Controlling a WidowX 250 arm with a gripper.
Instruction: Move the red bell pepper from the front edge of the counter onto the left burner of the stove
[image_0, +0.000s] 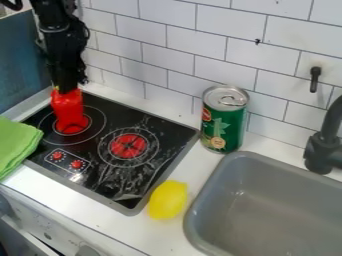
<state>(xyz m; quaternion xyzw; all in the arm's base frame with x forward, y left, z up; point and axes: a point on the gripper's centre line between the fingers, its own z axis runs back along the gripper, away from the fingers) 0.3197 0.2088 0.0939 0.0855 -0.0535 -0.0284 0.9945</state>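
- One red bottle (67, 112) stands upright on the stove (121, 175), which bears its base; the gripper (65, 90) meets its top, though whether it pinches I cannot tell.
- Yellow lemon (168, 200) rests between stove and sink (274, 205).

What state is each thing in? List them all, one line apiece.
Gripper: lowered, at the red bottle's top.
Red bottle: roughly upright on a stove burner.
Green can: upright, lid on.
Yellow lemon: whole, lying on the counter.
Green cloth: folded, lying flat.
Stove: on or off, cannot tell.
Faucet: on or off, cannot tell.
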